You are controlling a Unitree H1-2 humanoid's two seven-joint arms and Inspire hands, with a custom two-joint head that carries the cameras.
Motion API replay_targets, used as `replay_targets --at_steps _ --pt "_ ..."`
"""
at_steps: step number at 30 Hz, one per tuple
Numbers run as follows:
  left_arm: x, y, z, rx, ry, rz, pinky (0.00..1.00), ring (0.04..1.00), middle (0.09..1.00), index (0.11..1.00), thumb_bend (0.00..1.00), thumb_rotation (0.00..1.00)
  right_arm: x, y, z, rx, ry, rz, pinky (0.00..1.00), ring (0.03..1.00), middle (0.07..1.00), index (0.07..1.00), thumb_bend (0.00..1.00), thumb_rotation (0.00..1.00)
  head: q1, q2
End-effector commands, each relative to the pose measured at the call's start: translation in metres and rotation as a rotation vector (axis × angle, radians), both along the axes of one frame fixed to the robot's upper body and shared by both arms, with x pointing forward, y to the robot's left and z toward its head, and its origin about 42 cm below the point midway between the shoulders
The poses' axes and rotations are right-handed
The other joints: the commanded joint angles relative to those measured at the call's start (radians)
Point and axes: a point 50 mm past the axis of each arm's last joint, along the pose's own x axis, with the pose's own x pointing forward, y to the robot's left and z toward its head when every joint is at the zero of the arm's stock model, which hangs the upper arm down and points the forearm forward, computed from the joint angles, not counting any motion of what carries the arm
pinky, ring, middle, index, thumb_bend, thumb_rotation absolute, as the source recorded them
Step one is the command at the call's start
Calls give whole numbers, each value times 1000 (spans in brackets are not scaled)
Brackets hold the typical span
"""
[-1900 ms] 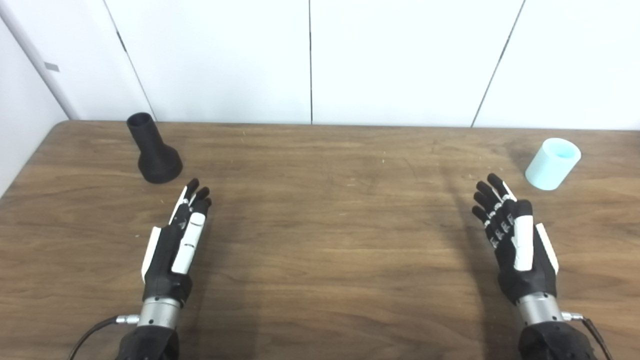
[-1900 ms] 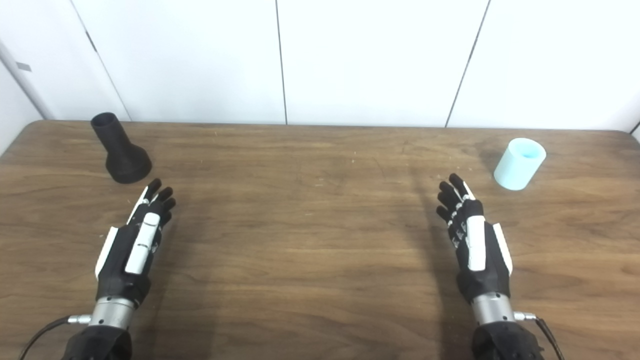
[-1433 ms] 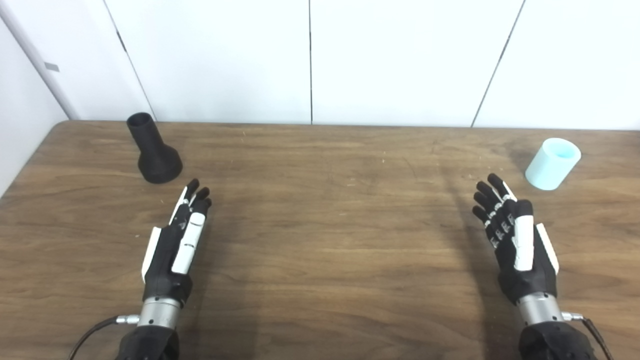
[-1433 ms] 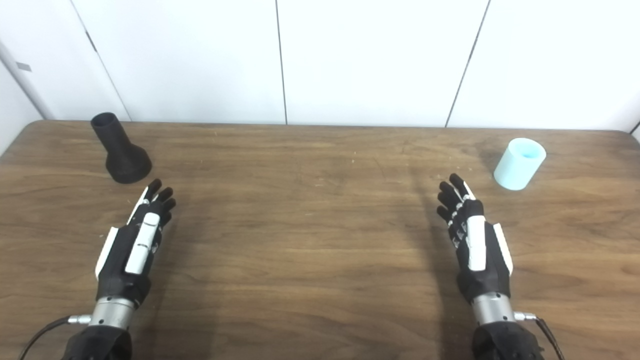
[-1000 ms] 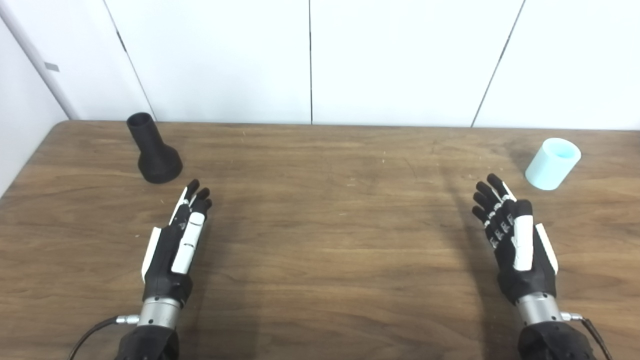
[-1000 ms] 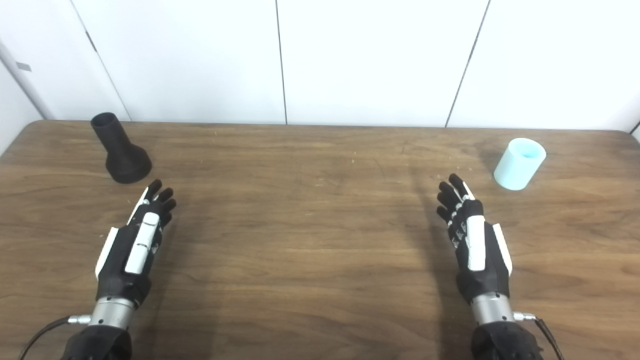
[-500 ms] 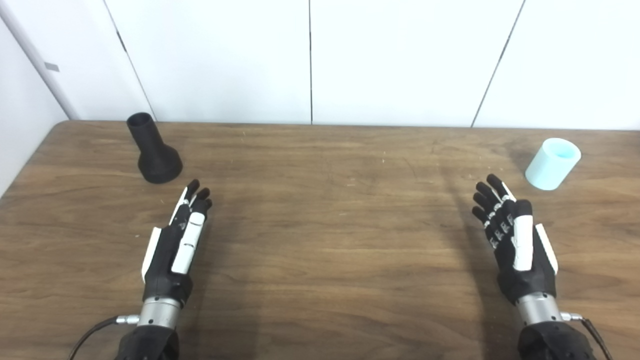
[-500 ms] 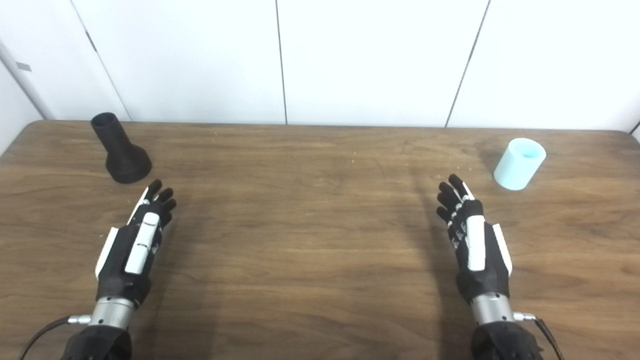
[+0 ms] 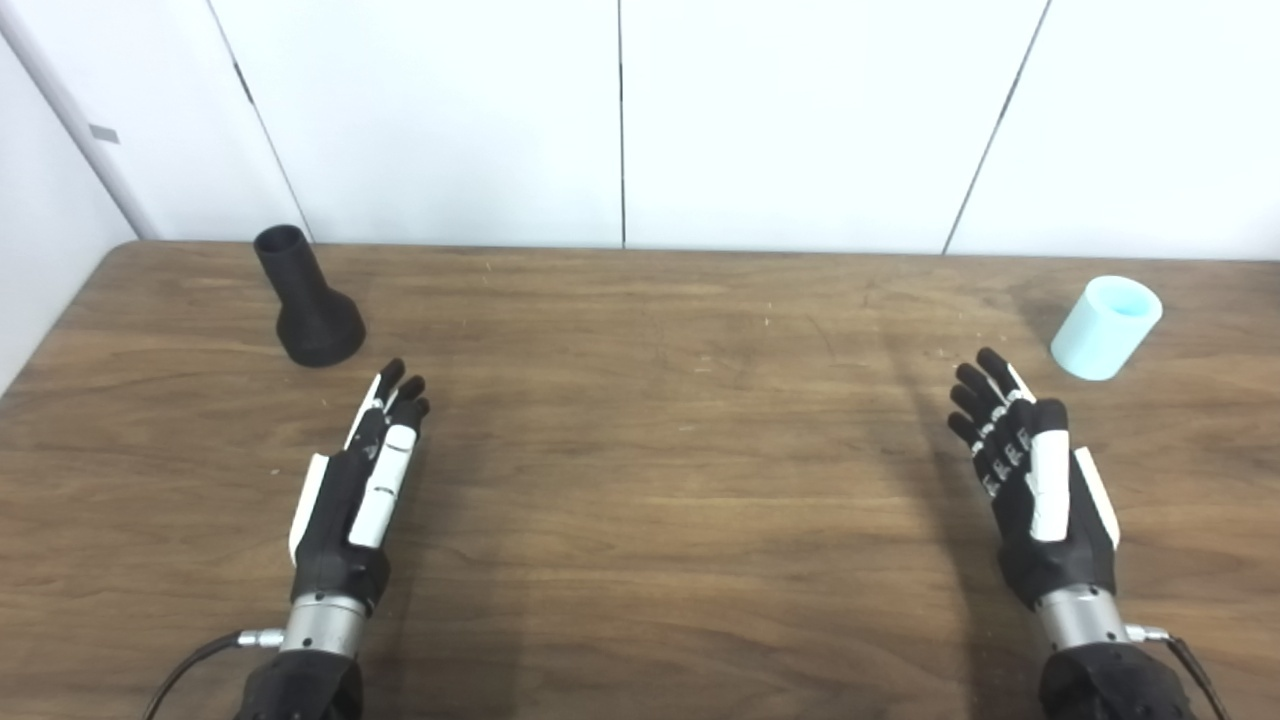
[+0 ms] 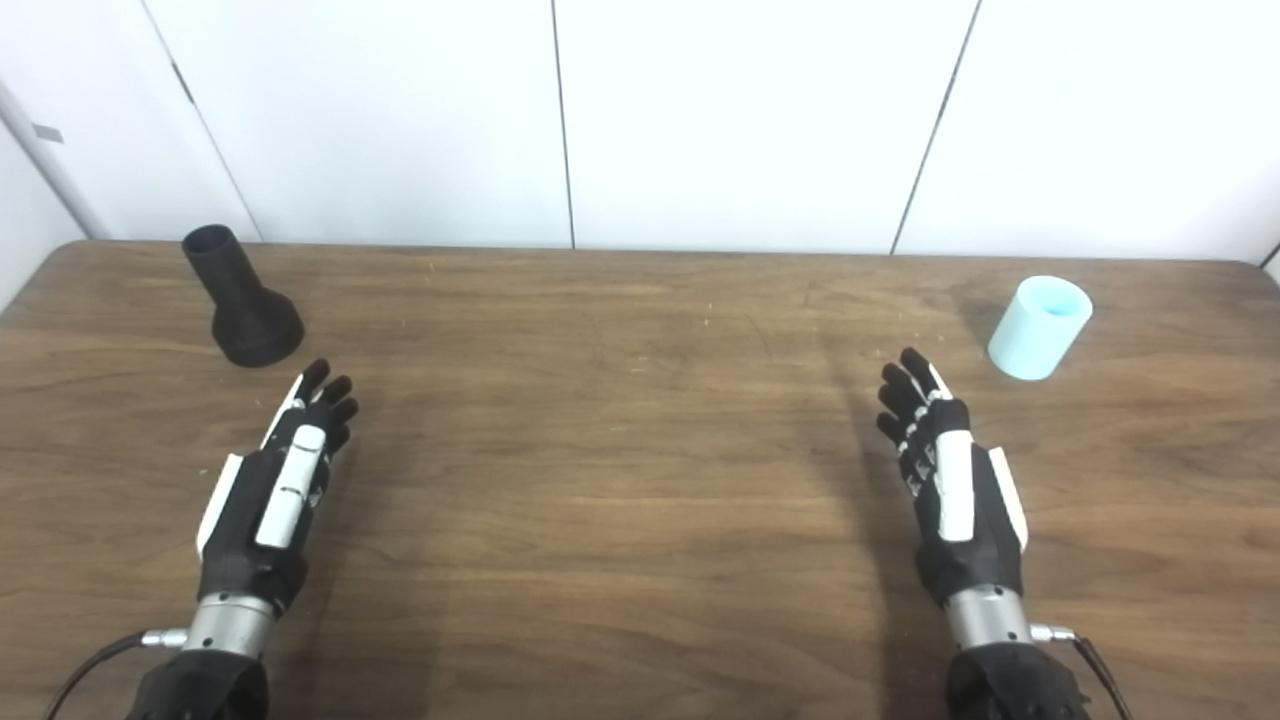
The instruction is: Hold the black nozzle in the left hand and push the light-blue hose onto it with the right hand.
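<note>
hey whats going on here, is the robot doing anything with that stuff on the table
Nothing is being handled yet. The left hand and the right hand both hover open over the wooden table, holding nothing. The black nozzle stands on its wide base at the far left, just beyond the left hand. The light-blue hose, a short tube piece, stands at the far right, just beyond the right hand. Neither part is touched.

Two head cameras side by side, looking down, same table (image 9: 640, 480)
</note>
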Motion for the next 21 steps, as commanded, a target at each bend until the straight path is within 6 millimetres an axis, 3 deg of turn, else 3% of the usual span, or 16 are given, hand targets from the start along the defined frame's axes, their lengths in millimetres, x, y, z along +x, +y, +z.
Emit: replay_targets --at_steps 1,8,21 --pt "2 -7 10 5 -61 -2 981 950 946 933 376 820 6 -5 15 -9 -76 8 935 943 921 943 531 1000 10 -3" --pt "2 -18 2 16 -61 -5 981 950 946 936 365 834 8 -24 0 -23 -68 4 906 921 905 937 565 1000 101 -52" --pt "4 -33 -11 11 -70 -9 978 950 945 937 360 818 10 -47 -20 -37 -60 6 884 906 908 940 577 1000 197 -115"
